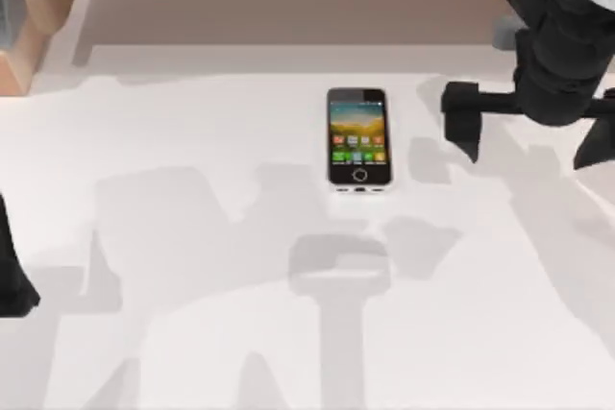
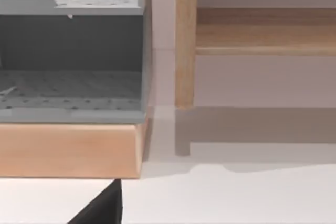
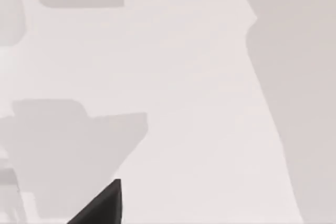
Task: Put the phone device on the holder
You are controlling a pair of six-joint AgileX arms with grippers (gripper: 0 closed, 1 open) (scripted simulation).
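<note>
The phone (image 1: 359,137) lies flat, screen up, on the white desk (image 1: 192,333), untouched. The right gripper (image 1: 533,132) hangs just to the phone's right, fingers spread wide and holding nothing. The left arm (image 1: 12,266) sits parked far to the phone's left; I cannot tell its gripper's state.

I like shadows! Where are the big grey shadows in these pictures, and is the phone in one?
Top view: grey arm-shaped shadows spread over the white table; the phone device lies in a lit patch, right gripper beside it. Right wrist view: soft grey shadow patches. Left wrist view: a shadow under the wooden shelf.
</note>
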